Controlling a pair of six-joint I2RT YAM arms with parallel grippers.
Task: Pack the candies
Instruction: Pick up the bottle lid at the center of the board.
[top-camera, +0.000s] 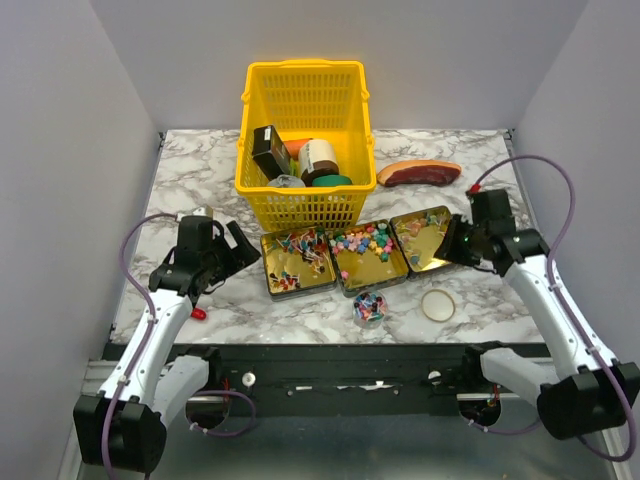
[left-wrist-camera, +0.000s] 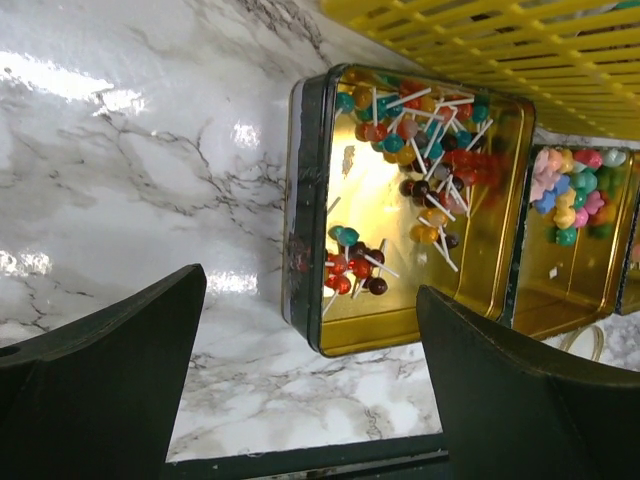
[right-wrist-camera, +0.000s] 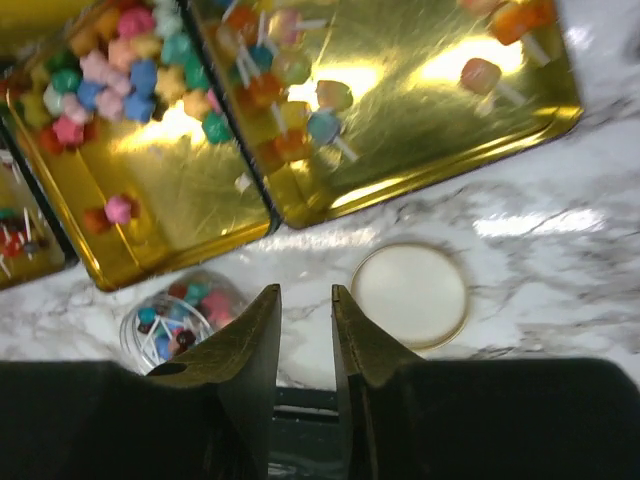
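A: Small multicoloured candies located?
B: In three gold rectangular tins, frame centre. Left gripper spread wide, right gripper narrowly parted; nothing grasped.
A: Hazard?
B: Small clear jar toppled if clipped by descent.

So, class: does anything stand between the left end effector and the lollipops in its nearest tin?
Only the tin's side wall: the open left end effector faces it, and the lollipops lie uncovered inside.
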